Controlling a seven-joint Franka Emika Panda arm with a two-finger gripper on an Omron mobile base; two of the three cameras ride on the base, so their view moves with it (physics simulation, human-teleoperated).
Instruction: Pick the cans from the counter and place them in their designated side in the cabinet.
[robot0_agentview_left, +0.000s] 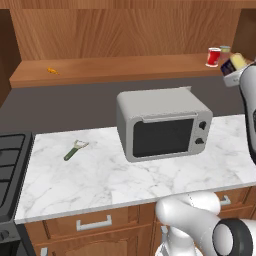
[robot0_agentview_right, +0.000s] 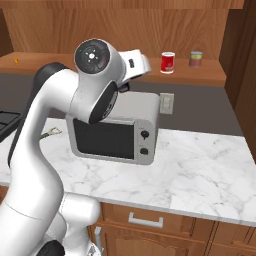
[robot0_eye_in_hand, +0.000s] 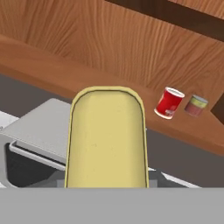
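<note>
1. The blue and yellow can (robot0_eye_in_hand: 107, 138) is up in the air in the claw (robot0_agentview_left: 233, 65). From the hand camera its yellow top fills the middle of the picture. In the left base view it shows as a small dark and yellow shape at the end of the arm, level with the cabinet shelf.
2. The claw is closed around this can. Its tips are hidden behind the can, so I judge the grip from the can being carried, not from seeing the fingers.
3. The red can (robot0_agentview_right: 168, 62) already stands upright on the cabinet (robot0_agentview_right: 210, 77) shelf, toward its right end, above and behind the microwave (robot0_agentview_right: 115, 130).
4. Just beside the red can, further right, stands a pale greenish can (robot0_agentview_right: 196, 59) with a reddish band. It is apart from the red one and not part of the job.
5. The bench (robot0_agentview_left: 100, 175) below holds the microwave and a green peeler (robot0_agentview_left: 75, 150). No can is seen on the parts of it in view.
6. A small orange bit (robot0_agentview_left: 52, 70) lies far left on the shelf.
7. Progress, as I judge it: one can is stored and the second is lifted and near the shelf. What is left is to set it down on its proper side and let go.
</note>
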